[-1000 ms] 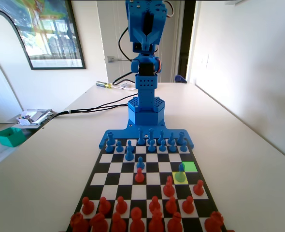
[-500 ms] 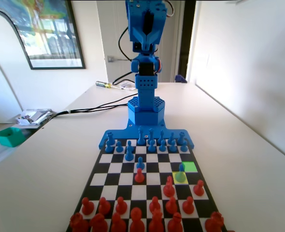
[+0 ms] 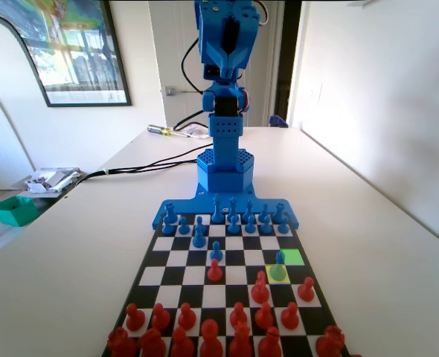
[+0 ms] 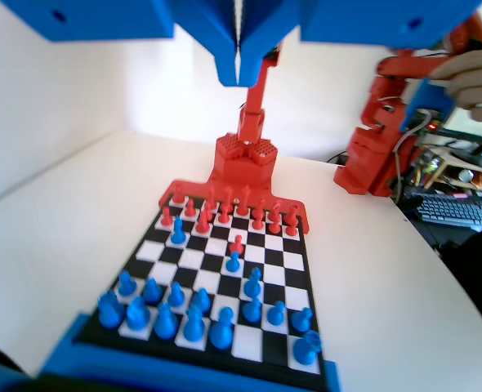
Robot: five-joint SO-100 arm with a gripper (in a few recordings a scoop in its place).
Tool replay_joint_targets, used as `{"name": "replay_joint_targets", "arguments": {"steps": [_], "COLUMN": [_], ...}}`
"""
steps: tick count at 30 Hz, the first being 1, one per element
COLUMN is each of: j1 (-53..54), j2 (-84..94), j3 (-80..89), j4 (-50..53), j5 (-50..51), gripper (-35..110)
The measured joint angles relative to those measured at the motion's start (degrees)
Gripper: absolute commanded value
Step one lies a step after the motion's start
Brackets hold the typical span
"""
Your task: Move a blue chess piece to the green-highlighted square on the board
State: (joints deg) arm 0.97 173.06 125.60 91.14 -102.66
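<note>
Blue chess piece [image 3: 279, 266] with its greenish base stands upright on the yellow-highlighted square [image 3: 278, 274] toward the right of the board [image 3: 171, 275] in the fixed view. The green-highlighted square [image 3: 293, 256] lies just beyond it, one square farther and a little right, with nothing on it. Red pawns [image 3: 261, 287] crowd the near side, and other blue pawns [image 3: 216, 251] stand toward the far rows. The gripper [image 4: 238, 72] hangs high above the board in the wrist view, jaws pressed together with only a thin seam between them, holding nothing. The blue arm [image 3: 225, 89] rises at the board's far end.
</note>
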Motion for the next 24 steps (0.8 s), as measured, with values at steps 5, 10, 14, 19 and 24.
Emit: {"name": "replay_joint_targets", "arguments": {"steps": [5, 10, 14, 19, 24], "j1": [-0.9, -0.9, -0.6, 0.2, -0.4], "j2": [-8.0, -20.3, -30.4, -41.5, -52.0], "j3": [-6.2, -15.7, -20.5, -22.7, -22.7], "j4": [0.0, 0.2, -0.3, -3.7, -10.4], "j5": [0.7, 4.0, 6.0, 2.9, -0.1], "gripper": [1, 1, 1, 1, 1]}}
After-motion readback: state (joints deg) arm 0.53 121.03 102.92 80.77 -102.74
